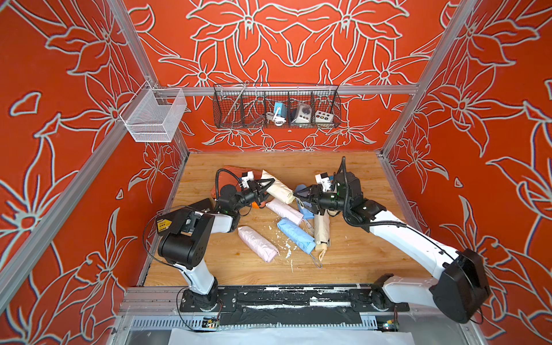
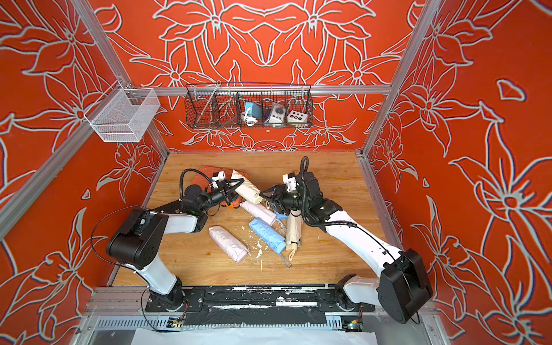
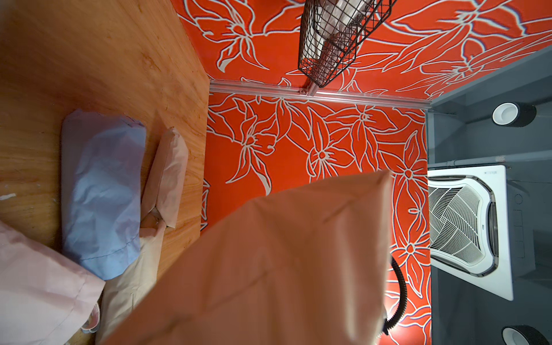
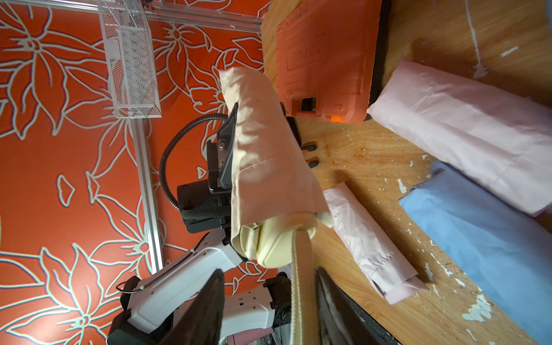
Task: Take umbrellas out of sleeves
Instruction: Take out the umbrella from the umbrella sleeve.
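On my feed the left gripper (image 1: 268,188) is clamped on the cream sleeve (image 1: 279,186), a little left of centre in both top views. It holds the sleeve raised off the wooden table (image 1: 358,263), closed end toward the upper left. In the right wrist view one of its fingers (image 4: 228,140) presses flat into the cloth, and the umbrella handle (image 4: 277,245) pokes out of the sleeve's open mouth at mid-frame. The right gripper (image 4: 270,270) faces that handle. Its jaws stand apart with the wrist loop (image 4: 301,268) running between them, and a gap shows on one side, so I see no pinch on it. Below the grippers in a top view the rest lie flat on the wood: a pink sleeve (image 1: 283,210), full, at centre; a second pink sleeve (image 1: 258,243) lower left; a light blue sleeve (image 1: 295,234) beside it; and a second cream umbrella (image 1: 322,227) just right of the blue one, handle toward the bottom. The orange tool case (image 4: 325,59) sits at the top of the right wrist view, behind the held sleeve.
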Controlling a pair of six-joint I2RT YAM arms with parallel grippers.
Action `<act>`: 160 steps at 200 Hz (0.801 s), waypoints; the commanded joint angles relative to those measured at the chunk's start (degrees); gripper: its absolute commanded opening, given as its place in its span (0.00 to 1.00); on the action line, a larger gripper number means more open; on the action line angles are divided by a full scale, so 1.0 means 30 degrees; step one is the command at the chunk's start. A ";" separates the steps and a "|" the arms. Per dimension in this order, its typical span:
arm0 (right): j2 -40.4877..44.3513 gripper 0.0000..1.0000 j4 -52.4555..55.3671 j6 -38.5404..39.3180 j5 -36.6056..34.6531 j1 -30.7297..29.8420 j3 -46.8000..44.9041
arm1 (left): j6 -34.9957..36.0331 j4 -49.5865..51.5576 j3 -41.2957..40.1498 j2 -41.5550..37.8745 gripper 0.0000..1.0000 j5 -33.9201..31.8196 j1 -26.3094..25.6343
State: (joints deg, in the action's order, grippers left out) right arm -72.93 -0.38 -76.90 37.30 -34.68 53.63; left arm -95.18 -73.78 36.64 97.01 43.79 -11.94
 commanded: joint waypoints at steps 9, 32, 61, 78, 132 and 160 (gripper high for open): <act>0.0035 0.52 0.1631 0.0709 -0.0127 -0.0676 0.1507 | 0.0249 -0.1523 0.0169 -0.0098 0.32 0.0285 0.0202; -0.1292 0.54 0.4086 0.1923 0.0502 -0.1161 0.3363 | 0.0440 -0.1275 0.0178 -0.0228 0.32 0.0286 0.0203; -0.1705 0.53 0.3024 0.1435 -0.0697 -0.1128 0.2671 | 0.0231 -0.1360 0.0061 -0.0581 0.32 0.0286 0.0206; -0.2307 0.52 0.1487 0.0558 -0.0174 -0.1180 0.2214 | 0.0421 -0.1055 -0.0063 -0.0896 0.32 0.0315 0.0229; -0.2350 0.48 0.0732 0.0058 -0.0733 -0.1171 0.1468 | 0.0394 -0.0948 -0.0174 -0.1078 0.32 0.0374 0.0232; -0.2429 0.48 0.0041 -0.0044 -0.1342 -0.1098 0.1438 | 0.0291 -0.1013 -0.0159 -0.1090 0.32 0.0375 0.0232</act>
State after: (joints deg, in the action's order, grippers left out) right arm -79.79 3.07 -75.85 36.07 -37.91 58.48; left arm -93.71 -72.31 35.77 96.05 44.01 -11.55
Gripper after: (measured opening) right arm 0.477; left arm 0.336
